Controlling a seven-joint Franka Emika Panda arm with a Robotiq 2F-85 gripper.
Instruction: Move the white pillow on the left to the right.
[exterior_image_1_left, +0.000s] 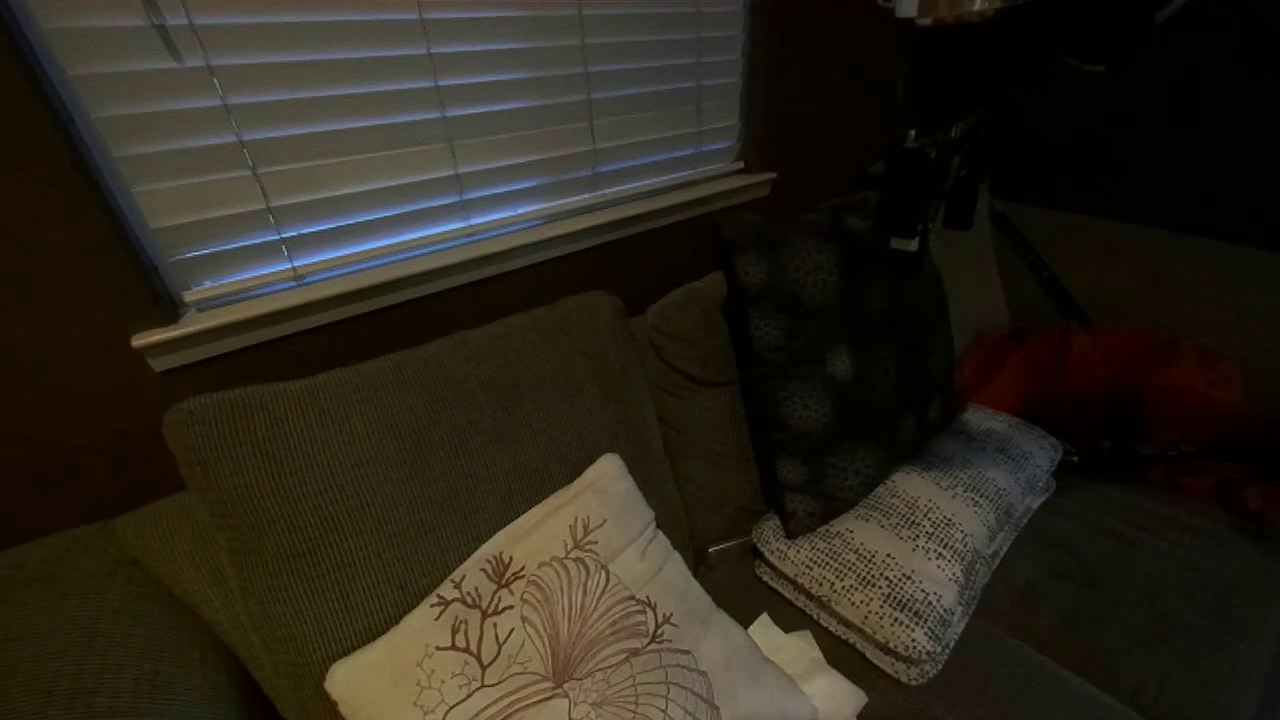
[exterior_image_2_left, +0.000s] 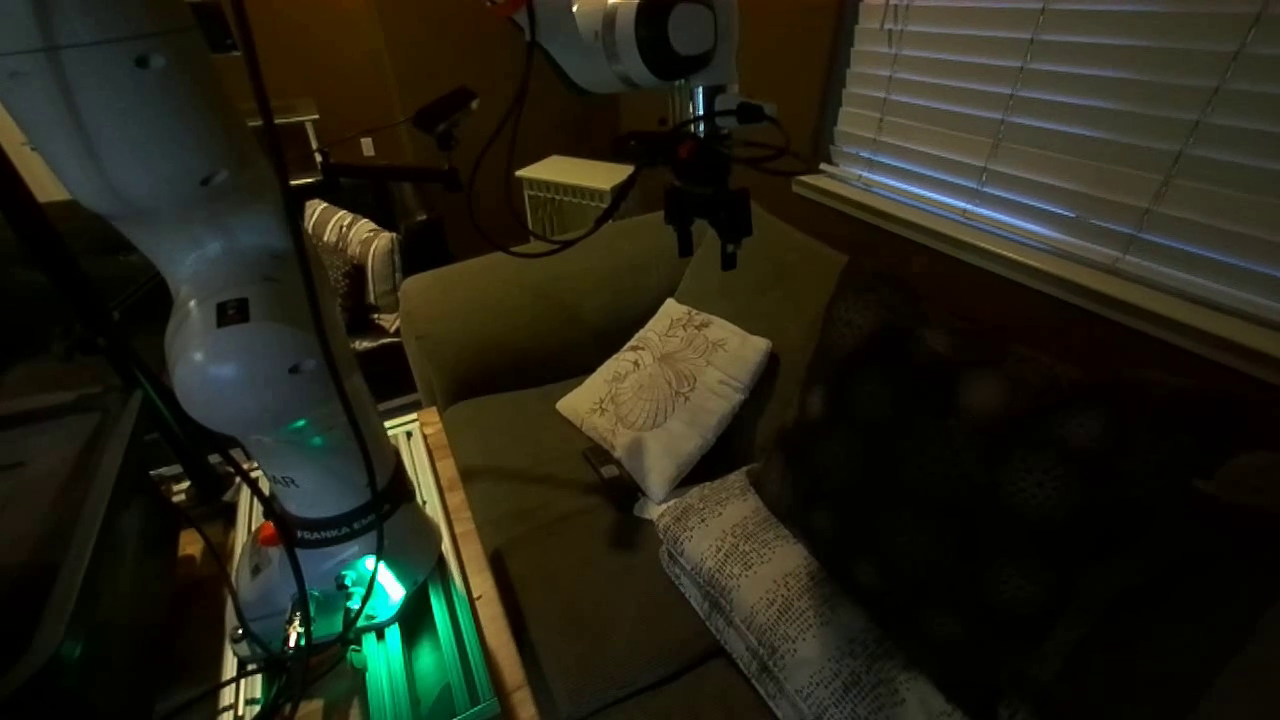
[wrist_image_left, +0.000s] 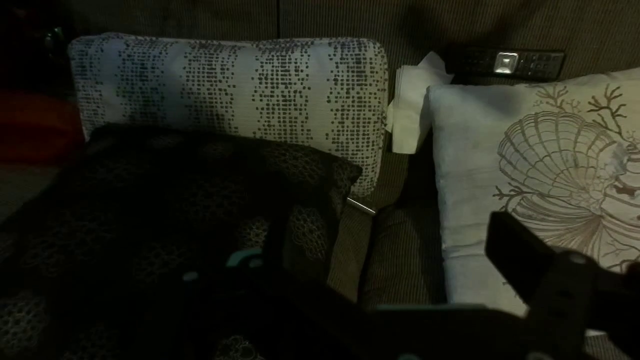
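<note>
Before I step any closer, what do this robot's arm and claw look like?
In an exterior view, the arm is whitish, with smooth, rounded, bulging sections and dark cables. A dark band low on it is lettered FRANKA, and a green light glows below. The claw looks black, with two blocky fingers.

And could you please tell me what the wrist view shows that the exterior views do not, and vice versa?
Only the wrist view shows the remote clearly enough to make out its buttons; in an exterior view it is just a small dark shape.

Only the exterior views show the window blinds and the windowsill, plus, in an exterior view, the robot's base.

All share the white pillow, the dotted, striped pillow, the dark flowered pillow and the gripper.
</note>
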